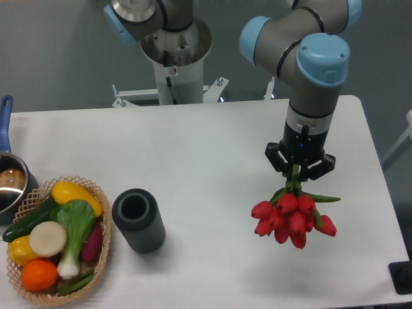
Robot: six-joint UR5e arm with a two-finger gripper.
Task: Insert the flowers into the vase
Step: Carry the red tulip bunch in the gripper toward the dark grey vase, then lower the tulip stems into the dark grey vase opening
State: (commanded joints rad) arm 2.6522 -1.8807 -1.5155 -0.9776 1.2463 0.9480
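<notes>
A bunch of red tulips, the flowers (288, 219), hangs heads-down above the right part of the white table. My gripper (298, 170) is shut on their green stems just above the blooms. The vase (137, 219), a short dark grey ribbed cylinder with a round black mouth, stands on the table at the lower left, well to the left of the flowers and apart from them.
A wicker basket (100, 199) with vegetables and fruit sits just left of the vase, almost touching it. A steel pot (9, 187) with a blue handle is at the far left edge. The robot's base (174, 58) stands behind the table.
</notes>
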